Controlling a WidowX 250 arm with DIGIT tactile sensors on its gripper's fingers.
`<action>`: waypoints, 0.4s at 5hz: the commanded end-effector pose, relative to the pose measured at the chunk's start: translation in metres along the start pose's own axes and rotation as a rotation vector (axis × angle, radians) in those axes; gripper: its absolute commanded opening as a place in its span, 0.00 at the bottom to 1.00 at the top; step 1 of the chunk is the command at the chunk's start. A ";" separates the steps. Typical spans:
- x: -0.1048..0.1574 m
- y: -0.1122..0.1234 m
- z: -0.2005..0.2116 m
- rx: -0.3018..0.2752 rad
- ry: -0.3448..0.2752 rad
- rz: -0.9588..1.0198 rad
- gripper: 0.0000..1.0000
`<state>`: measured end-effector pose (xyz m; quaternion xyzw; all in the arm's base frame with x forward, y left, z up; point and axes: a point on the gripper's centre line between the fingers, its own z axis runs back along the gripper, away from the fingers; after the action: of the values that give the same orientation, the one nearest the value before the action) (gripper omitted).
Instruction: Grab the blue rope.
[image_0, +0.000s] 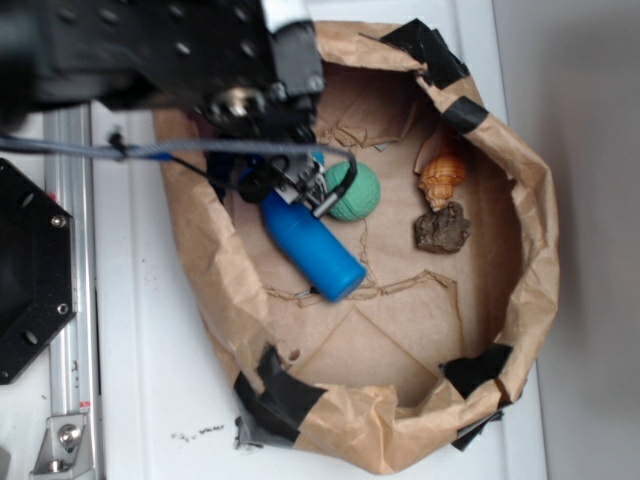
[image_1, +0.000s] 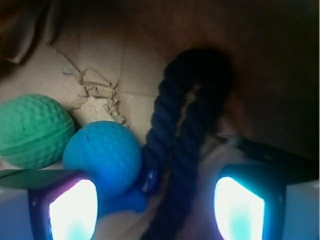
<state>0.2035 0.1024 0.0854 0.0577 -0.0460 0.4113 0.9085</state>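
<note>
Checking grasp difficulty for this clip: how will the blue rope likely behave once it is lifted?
The rope is thick, twisted and folded double, so it will probably sag and hang limp either side of the grip. Its coarse strands should resist slipping. It lies against the blue ball, which looks round and may roll when the rope drags. The end effector looks open, its fingers either side of the rope.

The arm (image_0: 150, 50) hides nearly all of the blue rope (image_1: 180, 150) in the exterior view. In the wrist view, its lower end and the blurred, glowing jaws are cropped by the bottom edge.
</note>
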 end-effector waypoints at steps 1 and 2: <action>0.015 0.019 -0.015 0.094 -0.005 0.081 1.00; 0.017 0.011 -0.026 0.123 0.017 0.076 1.00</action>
<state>0.2177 0.1171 0.0548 0.1089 0.0069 0.4440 0.8893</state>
